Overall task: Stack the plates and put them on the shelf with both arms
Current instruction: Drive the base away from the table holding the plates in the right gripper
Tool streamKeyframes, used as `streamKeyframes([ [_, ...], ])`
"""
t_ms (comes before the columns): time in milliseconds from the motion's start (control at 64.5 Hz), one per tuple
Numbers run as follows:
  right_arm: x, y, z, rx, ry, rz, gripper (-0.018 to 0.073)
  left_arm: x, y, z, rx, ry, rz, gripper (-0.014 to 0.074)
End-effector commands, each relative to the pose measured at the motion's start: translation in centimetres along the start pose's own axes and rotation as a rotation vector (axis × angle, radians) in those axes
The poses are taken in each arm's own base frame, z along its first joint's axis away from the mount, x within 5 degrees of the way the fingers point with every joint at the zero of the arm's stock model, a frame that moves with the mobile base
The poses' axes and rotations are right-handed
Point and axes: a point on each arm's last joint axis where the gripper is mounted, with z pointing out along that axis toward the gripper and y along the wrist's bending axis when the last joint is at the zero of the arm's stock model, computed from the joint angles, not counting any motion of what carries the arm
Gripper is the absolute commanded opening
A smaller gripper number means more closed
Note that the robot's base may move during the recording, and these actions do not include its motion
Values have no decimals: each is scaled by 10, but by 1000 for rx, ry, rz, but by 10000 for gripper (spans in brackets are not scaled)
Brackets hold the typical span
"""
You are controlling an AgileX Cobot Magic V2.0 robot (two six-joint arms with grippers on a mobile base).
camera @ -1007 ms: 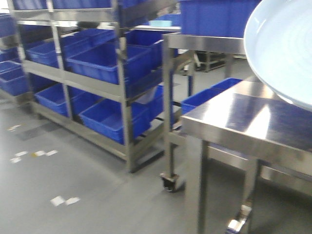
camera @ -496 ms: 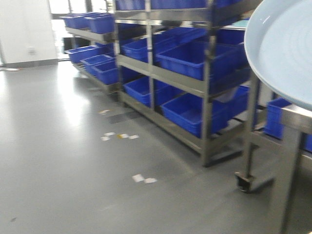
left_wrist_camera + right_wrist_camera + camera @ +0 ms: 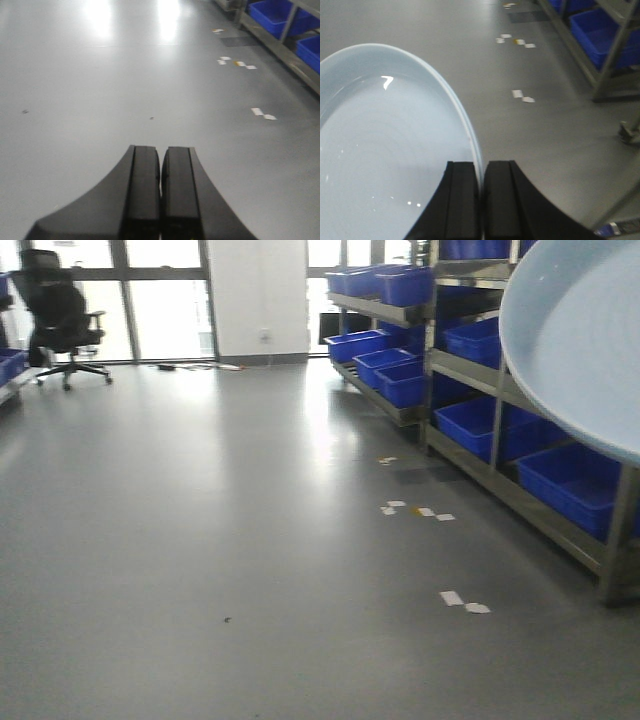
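Note:
A large pale blue-white plate is held up in the air over the grey floor, tilted on edge. My right gripper is shut on its rim, one finger on each side. The same plate fills the upper right corner of the front view. My left gripper is shut with nothing between its fingers, hanging over bare floor and apart from the plate. Steel shelves are in view.
Steel racks holding blue crates line the right side. White tape marks lie on the floor beside them. A black office chair stands at the far left by the windows. A rack leg rises at the right.
The front view has swung left: the steel table has left the frame and the racks have slid right, with open floor and windows now showing. The plate keeps its place in the view.

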Motion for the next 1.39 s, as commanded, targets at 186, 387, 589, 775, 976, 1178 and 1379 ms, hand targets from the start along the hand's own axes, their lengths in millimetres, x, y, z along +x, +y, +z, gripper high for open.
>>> streamKeyframes([
  [186, -16, 1, -5, -11, -116, -3, 49, -15, -2, -3, 15, -95, -6, 90],
  [387, -16, 1, -5, -11, -116, -3, 49, -15, -2, -3, 15, -94, -6, 90],
  [589, -16, 1, -4, -10, -109, -3, 49, -15, -2, -3, 15, -94, -6, 90],
  [775, -15, 1, -4, -9, -103, -3, 49, -14, -1, -3, 15, -93, -6, 90],
  [976, -15, 1, -4, -9, -102, -3, 49, -14, -1, -3, 15, -93, -6, 90],
  [1178, -15, 1, -4, -9, -102, -3, 49, -14, -1, -3, 15, -93, -6, 90],
  [1379, -15, 1, -4, -9, -102, -3, 49, -14, -1, -3, 15, -93, -6, 90],
])
